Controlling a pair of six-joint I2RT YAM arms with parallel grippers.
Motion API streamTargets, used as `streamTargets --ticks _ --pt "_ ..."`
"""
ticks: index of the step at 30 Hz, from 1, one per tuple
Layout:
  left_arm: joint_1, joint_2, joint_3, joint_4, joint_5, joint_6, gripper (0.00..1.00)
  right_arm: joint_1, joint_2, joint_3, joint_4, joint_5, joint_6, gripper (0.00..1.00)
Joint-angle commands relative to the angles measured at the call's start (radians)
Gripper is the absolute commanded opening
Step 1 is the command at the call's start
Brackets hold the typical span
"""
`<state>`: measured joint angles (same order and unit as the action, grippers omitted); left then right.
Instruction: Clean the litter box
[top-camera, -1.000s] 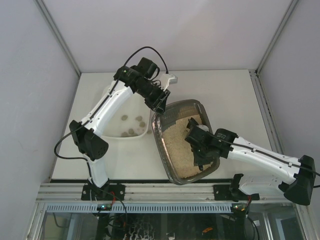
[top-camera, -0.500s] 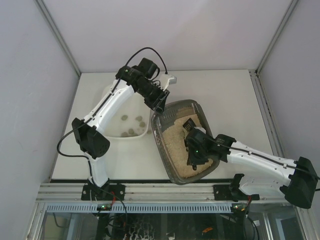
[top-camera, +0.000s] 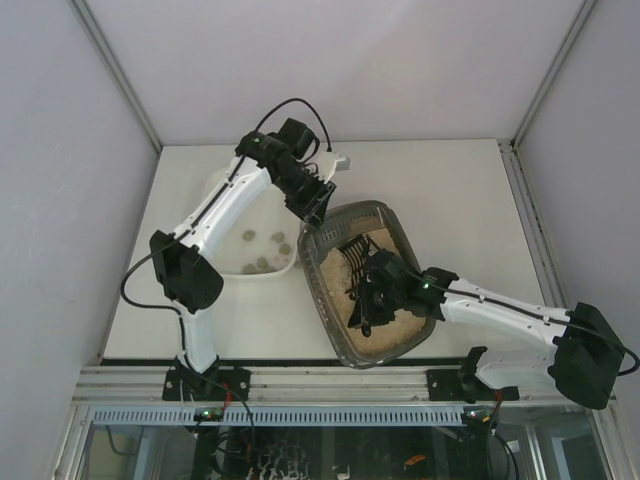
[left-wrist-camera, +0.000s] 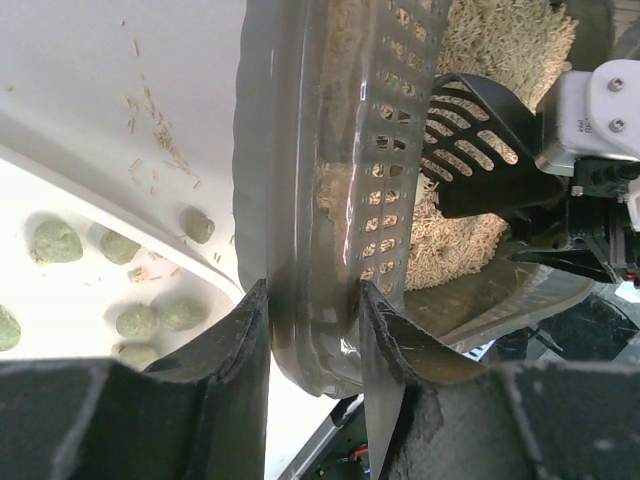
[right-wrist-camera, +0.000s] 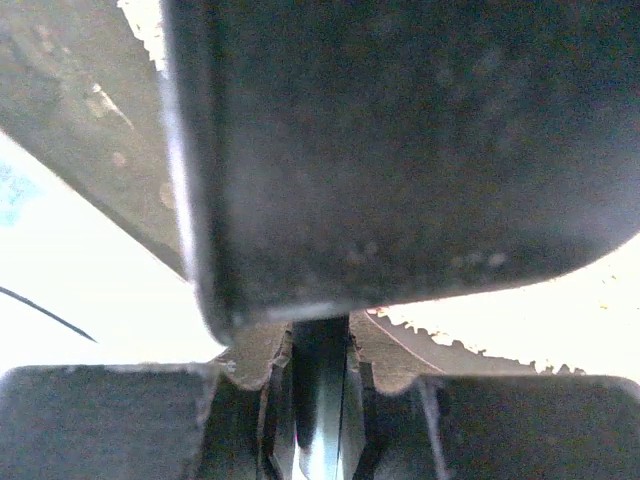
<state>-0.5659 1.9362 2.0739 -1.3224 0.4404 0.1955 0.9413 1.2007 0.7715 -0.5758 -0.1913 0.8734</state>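
The dark brown-grey litter box (top-camera: 388, 354) with beige litter (top-camera: 340, 280) lies mid-table. My left gripper (top-camera: 314, 208) is shut on its far-left corner rim; the left wrist view shows both fingers (left-wrist-camera: 238, 345) pinching that rim (left-wrist-camera: 300, 150). My right gripper (top-camera: 373, 292) is inside the box, shut on the handle of the black slotted scoop (top-camera: 352, 255). The scoop's head lies over the litter (left-wrist-camera: 470, 140). In the right wrist view the scoop's back (right-wrist-camera: 400, 150) fills the frame, and its handle sits between the fingers of my right gripper (right-wrist-camera: 320, 400).
A white tray (top-camera: 222, 185) stands left of the litter box and holds several grey-green clumps (top-camera: 262, 263), also seen in the left wrist view (left-wrist-camera: 55, 242). Loose litter grains lie on the table (left-wrist-camera: 150, 140). Walls close the table's back and sides.
My right gripper has moved left across the litter box with the scoop, and the scoop's head has swung toward the far-left part. My left gripper has stayed on the rim.
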Motion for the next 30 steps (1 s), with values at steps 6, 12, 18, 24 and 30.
streamTargets --ticks 6,12,18,24,30 --pt "-0.034 0.014 0.068 0.078 0.085 0.033 0.00 -0.068 -0.030 -0.104 0.111 -0.185 -0.019 0.00" --pt "-0.032 0.060 0.051 0.125 0.048 0.050 0.00 -0.151 -0.214 -0.163 0.037 -0.181 -0.018 0.00" --pt "-0.032 0.152 0.118 0.149 0.015 0.047 0.00 -0.208 -0.327 -0.235 0.002 -0.239 -0.010 0.00" --pt "-0.015 0.246 0.188 0.184 -0.023 0.028 0.00 -0.234 -0.362 -0.277 0.025 -0.254 -0.011 0.00" --pt "0.006 0.309 0.224 0.227 -0.049 0.001 0.01 -0.273 -0.403 -0.330 0.108 -0.255 0.020 0.00"
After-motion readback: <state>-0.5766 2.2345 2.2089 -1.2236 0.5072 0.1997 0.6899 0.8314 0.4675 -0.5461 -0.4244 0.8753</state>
